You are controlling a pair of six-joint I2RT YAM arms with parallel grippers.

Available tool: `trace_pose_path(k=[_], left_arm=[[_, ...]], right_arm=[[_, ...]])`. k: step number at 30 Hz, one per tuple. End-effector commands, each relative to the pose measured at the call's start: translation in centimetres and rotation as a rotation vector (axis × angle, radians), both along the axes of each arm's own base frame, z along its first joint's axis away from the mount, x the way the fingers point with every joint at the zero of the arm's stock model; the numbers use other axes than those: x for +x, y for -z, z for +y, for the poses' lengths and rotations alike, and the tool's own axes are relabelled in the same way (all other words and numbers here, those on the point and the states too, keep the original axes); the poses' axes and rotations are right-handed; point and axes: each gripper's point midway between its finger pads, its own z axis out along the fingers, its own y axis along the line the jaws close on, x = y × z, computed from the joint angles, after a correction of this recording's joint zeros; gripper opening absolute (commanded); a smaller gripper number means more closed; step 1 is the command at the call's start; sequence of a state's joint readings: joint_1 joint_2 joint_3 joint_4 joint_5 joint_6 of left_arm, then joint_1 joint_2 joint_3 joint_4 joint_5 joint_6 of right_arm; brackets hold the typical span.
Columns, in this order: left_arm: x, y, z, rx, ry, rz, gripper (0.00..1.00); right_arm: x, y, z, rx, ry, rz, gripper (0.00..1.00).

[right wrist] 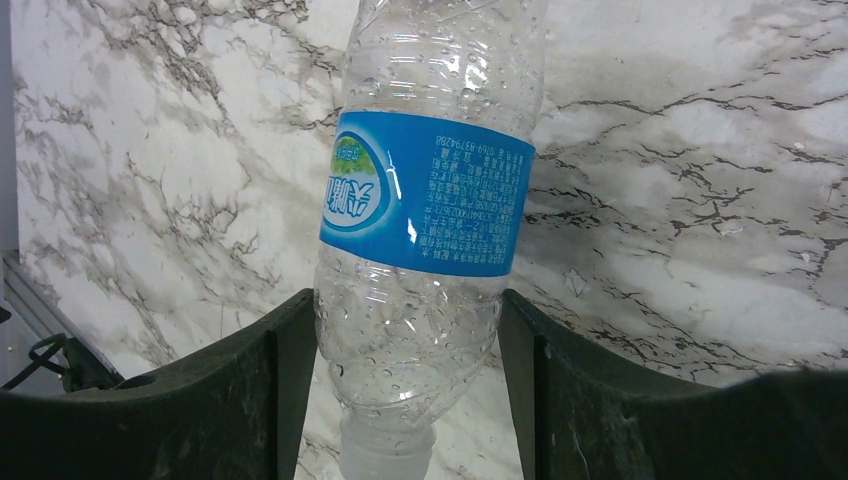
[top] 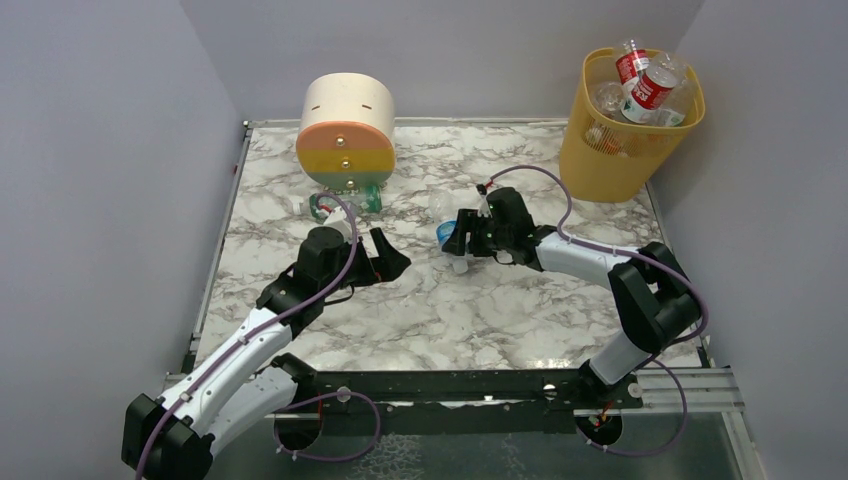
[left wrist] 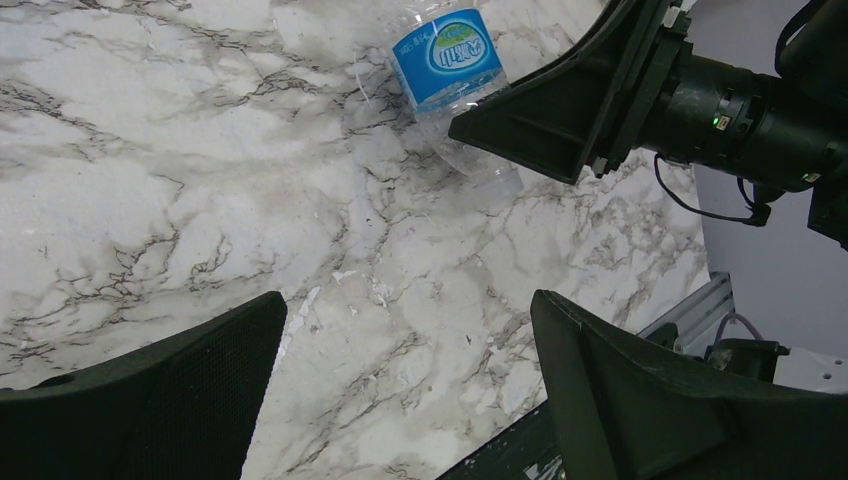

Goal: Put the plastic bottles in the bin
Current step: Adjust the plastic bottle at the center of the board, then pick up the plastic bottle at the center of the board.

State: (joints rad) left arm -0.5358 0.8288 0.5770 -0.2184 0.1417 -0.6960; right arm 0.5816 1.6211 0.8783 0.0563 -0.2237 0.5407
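A clear plastic bottle with a blue label (right wrist: 430, 200) lies on the marble table, cap toward the camera. My right gripper (right wrist: 405, 340) is part open around its shoulder, with both fingers touching it. In the top view the bottle (top: 446, 235) sits mid-table at my right gripper (top: 458, 240). It also shows in the left wrist view (left wrist: 445, 60). My left gripper (left wrist: 410, 320) is open and empty over bare marble, left of the bottle (top: 385, 255). The yellow-orange bin (top: 620, 155) stands at the far right, with several bottles (top: 650, 88) heaped in it.
A round cream, orange, yellow and green drawer unit (top: 347, 135) stands at the back left. A green-labelled bottle (top: 325, 207) lies just in front of it, beside my left arm. Grey walls close in the table on three sides.
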Motion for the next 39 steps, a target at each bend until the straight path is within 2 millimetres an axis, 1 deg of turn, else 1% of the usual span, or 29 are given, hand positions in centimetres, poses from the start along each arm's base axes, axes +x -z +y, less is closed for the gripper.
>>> trace_pose_path(k=[1,8,12,16,23,27,30,32,34,39], left_arm=[[0.0,-0.9,-0.1,-0.034,0.003,-0.028,0.99],[-0.4,-0.9,0.1,-0.041,-0.002,-0.031,0.99],[-0.4,-1.0,0.2,-0.042,-0.005,-0.035,0.99],[-0.4,-1.1,0.2,-0.043,-0.004,-0.036,0.99],[-0.5,-1.1,0.2,-0.046,-0.004,-0.037,0.99],[-0.5,-1.1,0.3,-0.047,-0.006,-0.038,0.99],[-0.6,-1.0,0.3,-0.044,-0.006,-0.036,0.99],[-0.6,-1.0,0.4,-0.043,-0.008,-0.036,0.99],[-0.6,-1.0,0.4,-0.044,-0.009,-0.039,0.99],[-0.6,-1.1,0.4,-0.044,-0.011,-0.041,0.99]], right_arm=[[0.0,-0.3,-0.1,-0.011,0.003,-0.007,0.66],[-0.5,0.5,0.0,-0.017,-0.002,0.017,0.66],[-0.7,0.5,0.0,-0.019,-0.004,0.020,0.67],[-0.8,0.4,0.0,-0.028,-0.008,0.023,0.73],[-1.0,0.1,-0.1,-0.036,-0.010,0.020,0.78],[-0.7,-0.5,-0.2,-0.044,-0.009,0.009,0.82],[0.0,-1.4,-0.3,-0.064,-0.010,-0.024,0.85],[0.8,-2.1,-0.1,-0.088,-0.023,-0.050,0.87],[1.9,-2.9,0.0,-0.128,-0.038,-0.077,0.88],[4.5,-3.9,0.3,-0.236,-0.078,-0.127,0.91]])
